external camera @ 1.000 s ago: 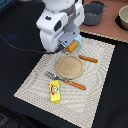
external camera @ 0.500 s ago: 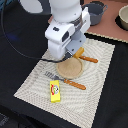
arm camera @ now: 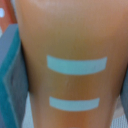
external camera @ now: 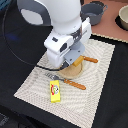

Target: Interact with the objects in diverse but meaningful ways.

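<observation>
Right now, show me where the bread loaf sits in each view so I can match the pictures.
Exterior view: bread loaf at picture centre, under the gripper, over the round tan plate, partly hidden by the arm.
Wrist view: it fills the picture, orange with two pale stripes.
Shared landmark: the gripper, whose grey finger lies against the loaf's side.

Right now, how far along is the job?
Done: nothing clearly finished. In hand: the arm is down over the plate, and an orange bread loaf fills the wrist view; it is held between the fingers. Left: the yellow butter block on the mat and the grey pot at the back look untouched.
</observation>
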